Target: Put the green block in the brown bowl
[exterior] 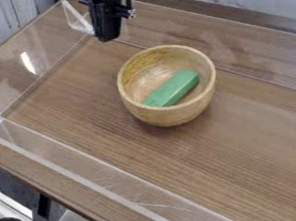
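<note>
The green block [172,89] lies inside the brown bowl [151,113], leaning against its right inner side. The bowl stands near the middle of the wooden table. My gripper [107,32] hangs at the upper left, behind and to the left of the bowl, pointing down. Its dark fingers are together and nothing is between them. It is apart from the bowl and the block.
Low clear plastic walls [25,66] fence the wooden table [185,169] on all sides. The gripper is just inside the back left wall. The table's front edge drops off at the lower left.
</note>
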Controlling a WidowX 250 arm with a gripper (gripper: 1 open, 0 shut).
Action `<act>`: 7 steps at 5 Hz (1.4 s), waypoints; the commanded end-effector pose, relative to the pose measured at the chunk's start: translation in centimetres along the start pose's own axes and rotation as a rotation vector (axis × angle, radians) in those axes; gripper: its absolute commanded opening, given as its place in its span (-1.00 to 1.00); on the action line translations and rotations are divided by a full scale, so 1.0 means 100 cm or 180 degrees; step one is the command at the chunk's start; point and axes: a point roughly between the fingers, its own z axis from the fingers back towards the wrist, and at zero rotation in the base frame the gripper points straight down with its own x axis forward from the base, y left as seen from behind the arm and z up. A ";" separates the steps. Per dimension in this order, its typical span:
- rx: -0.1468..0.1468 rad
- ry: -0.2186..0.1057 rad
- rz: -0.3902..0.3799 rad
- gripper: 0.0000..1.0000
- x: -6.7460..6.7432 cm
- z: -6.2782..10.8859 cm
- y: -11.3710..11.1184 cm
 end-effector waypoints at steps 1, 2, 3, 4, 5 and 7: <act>0.0107 -0.0102 0.0050 -1.00 0.008 0.011 -0.008; 0.0048 -0.0127 0.0050 -1.00 0.015 0.006 -0.012; -0.0008 -0.0157 0.0071 -1.00 0.019 0.003 -0.014; 0.0015 -0.0176 0.0028 -1.00 0.024 -0.001 -0.009; 0.0038 -0.0186 -0.0023 -1.00 0.030 -0.005 -0.005; 0.0095 -0.0222 0.0043 1.00 0.021 -0.015 0.002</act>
